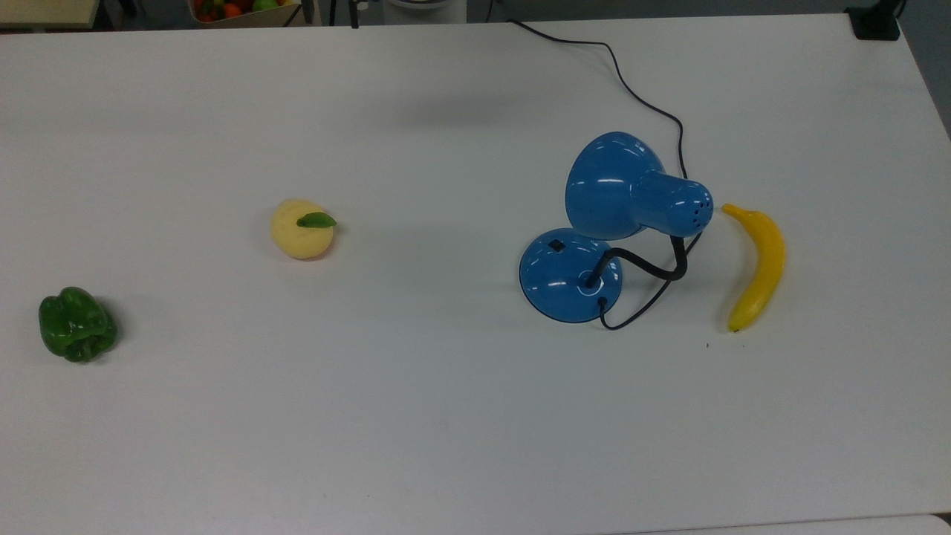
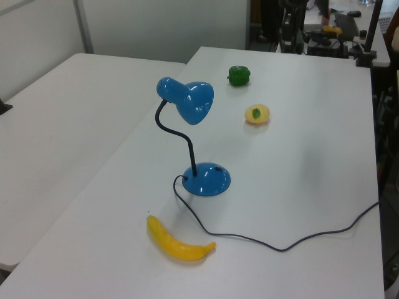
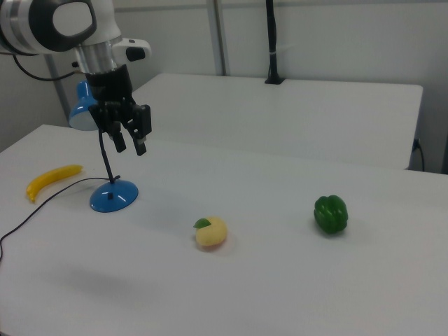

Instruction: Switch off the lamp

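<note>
Here, blue lamp point(image 1: 594, 238), black switch point(image 1: 556, 244), fingers point(image 3: 141, 147) apart.

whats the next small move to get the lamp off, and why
Probably carry the gripper over above the black switch on the lamp base. The gripper hangs high above the table, touching nothing, and the switch sits uncovered just beside the shade's edge in the top view, so it looks reachable from above.

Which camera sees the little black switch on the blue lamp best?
The top view: it looks straight down on the lamp base, so the switch shows clearly. In the left view the switch is a tiny dark spot; in the right view it is a small black mark.
</note>
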Controlling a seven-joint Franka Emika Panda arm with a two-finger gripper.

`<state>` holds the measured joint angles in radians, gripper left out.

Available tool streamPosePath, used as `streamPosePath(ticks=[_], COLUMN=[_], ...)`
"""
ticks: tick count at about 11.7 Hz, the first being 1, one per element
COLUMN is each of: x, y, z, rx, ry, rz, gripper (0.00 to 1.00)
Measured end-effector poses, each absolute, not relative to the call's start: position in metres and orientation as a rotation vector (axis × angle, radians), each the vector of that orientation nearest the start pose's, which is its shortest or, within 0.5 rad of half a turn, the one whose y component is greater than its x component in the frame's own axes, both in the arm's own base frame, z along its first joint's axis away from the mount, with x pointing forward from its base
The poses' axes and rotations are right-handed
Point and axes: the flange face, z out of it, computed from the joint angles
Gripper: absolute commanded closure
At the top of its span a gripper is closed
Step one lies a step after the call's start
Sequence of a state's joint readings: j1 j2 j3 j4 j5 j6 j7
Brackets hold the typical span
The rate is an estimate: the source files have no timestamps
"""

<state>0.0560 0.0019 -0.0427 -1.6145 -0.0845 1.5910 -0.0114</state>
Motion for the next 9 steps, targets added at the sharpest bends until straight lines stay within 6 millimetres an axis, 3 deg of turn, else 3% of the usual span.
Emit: streamPosePath(ticks=[9], x=[0.552], y=[-0.002], z=[0.622], rx=[-3.225], ry=[-0.024], rz=[-0.009], gripper=[0.0])
